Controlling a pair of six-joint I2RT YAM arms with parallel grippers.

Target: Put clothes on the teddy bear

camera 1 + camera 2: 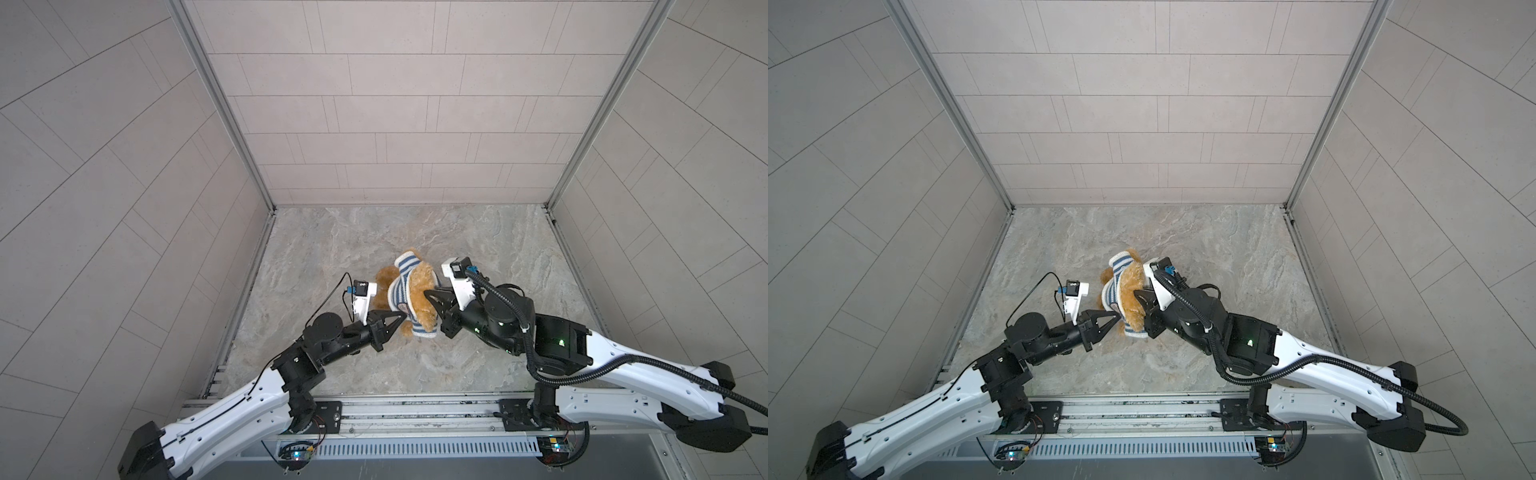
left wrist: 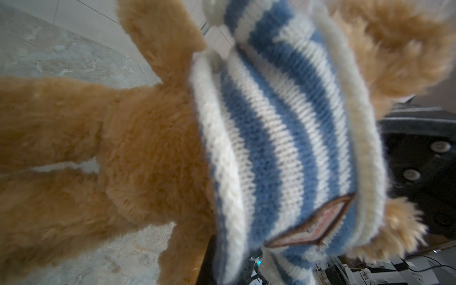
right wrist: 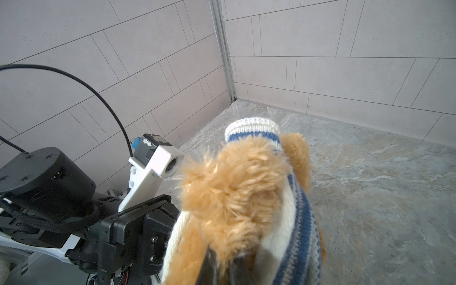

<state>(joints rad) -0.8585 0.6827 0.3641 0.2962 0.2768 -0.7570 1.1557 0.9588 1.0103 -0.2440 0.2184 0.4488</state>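
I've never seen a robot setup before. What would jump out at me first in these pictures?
A fluffy golden-brown teddy bear, a blue-and-white striped sweater bunched around its chest, is in the middle of the marbled table, caught between two black grippers. The right gripper pinches its fur from the right. The left gripper is closed at the sweater beside its badge.

teddy bear (image 1: 417,279) | golden-brown, fluffy | blue-white striped shirt (image 1: 400,291) bunched around chest | head right, bare legs left
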